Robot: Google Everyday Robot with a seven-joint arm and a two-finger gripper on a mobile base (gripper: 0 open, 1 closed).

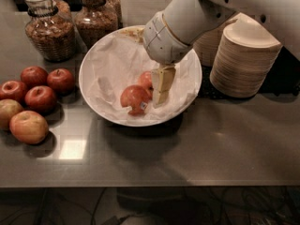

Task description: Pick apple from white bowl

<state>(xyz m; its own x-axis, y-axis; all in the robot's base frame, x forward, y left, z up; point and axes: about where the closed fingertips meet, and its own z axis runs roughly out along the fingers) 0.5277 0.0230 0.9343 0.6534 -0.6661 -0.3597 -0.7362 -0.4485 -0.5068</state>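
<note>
The white bowl, wide and lined with crumpled white paper, stands mid-table. Two apples lie in it. The deep-red apple sits near the bowl's middle, partly hidden behind my gripper. An orange-mottled apple with a small white sticker lies just in front and to the left of it. My gripper comes down from the upper right on the white arm and reaches into the bowl, right against the deep-red apple's right side. Its tip is close to the paper lining.
Several loose red and yellowish apples lie on the table at the left. Two glass jars stand behind the bowl. Stacks of beige disposable bowls stand right of the bowl. The table's front edge runs across the lower part of the view.
</note>
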